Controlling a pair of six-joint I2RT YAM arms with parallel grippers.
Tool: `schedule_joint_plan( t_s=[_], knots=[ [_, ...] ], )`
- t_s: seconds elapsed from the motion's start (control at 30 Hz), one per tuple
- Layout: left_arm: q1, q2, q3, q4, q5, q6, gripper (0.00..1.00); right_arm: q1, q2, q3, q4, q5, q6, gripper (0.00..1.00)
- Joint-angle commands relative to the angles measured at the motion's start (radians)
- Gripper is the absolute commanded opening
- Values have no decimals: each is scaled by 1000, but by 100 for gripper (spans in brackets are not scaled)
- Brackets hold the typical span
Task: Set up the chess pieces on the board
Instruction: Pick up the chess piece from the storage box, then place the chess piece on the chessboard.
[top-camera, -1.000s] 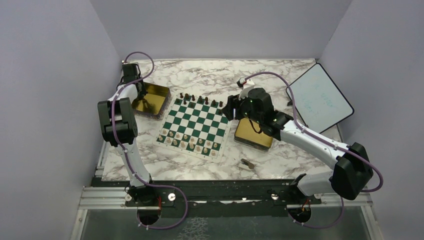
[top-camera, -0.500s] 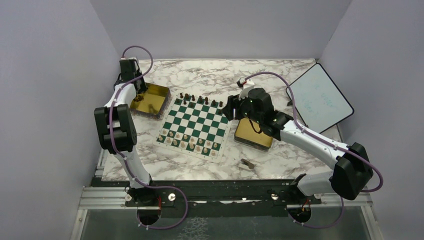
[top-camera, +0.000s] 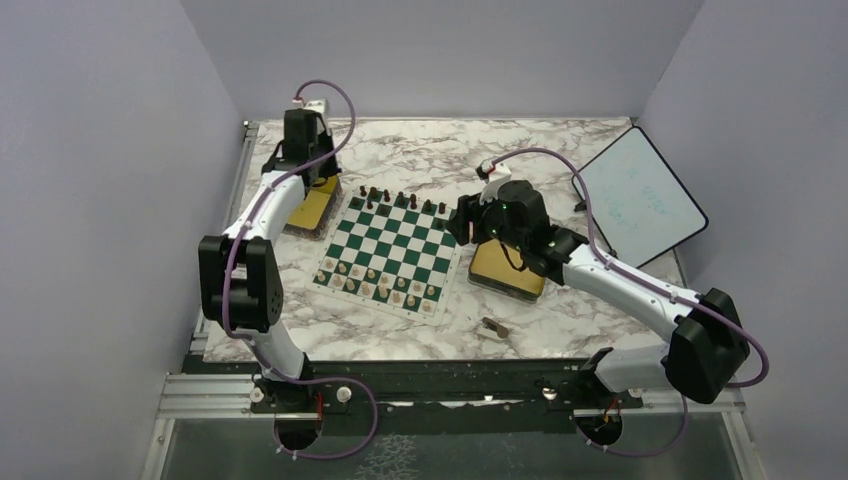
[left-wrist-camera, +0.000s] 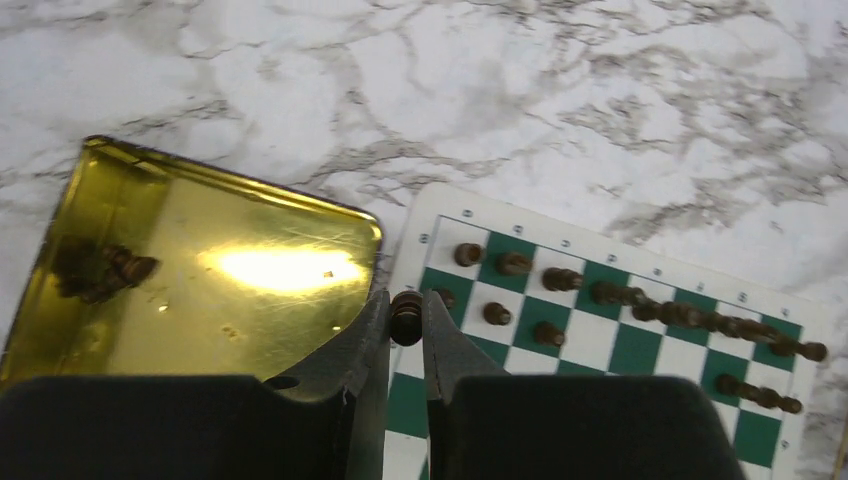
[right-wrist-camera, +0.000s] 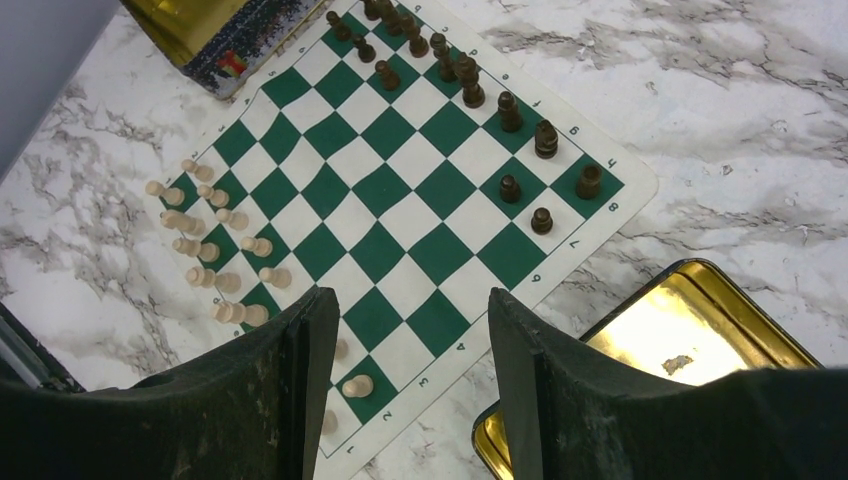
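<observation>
Left fingers pinch a dark brown piece (round-headed); right fingers gape, empty.

a marble table bears a left gold tin, a right gold tin and a whiteboard.

We record a white marble-pattern tabletop with grey veining, boxed in by plain pale lavender walls: left wall, back wall, right wall. A silver aluminium rail runs along the near edge. A black-rimmed whiteboard sits tilted by the right wall. Light is even and shadows are soft.
</observation>
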Motion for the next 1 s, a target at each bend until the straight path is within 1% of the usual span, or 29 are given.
schedule_joint_plan(
  t_s=[0.0, 0.17, 0.23, 0.37, 0.47, 0.7, 0.97],
  knots=[
    [-111, -56, -23, 30, -24, -18, 15, 8, -39, -15, 32, 9, 12, 62],
    [-213, -72, -73, 99, -34, -45, 15, 8, -62, -27, 29, 26, 11, 62],
    [-251, -66, -91, 126, -67, -50, 15, 8, -70, -32, 29, 33, 9, 62],
    [-296, -28, -132, 194, -67, -82, 15, 8, -74, -37, 29, 37, 7, 62],
    [-334, 32, -123, 207, -75, -86, 15, 8, -73, -39, 28, 40, 6, 62],
    [-363, 125, -94, 215, -79, -91, 16, 8, -73, -40, 25, 50, 1, 62],
    [-367, 156, -108, 213, -90, -91, 15, 8, -69, -43, 26, 57, -4, 62]
  ],
)
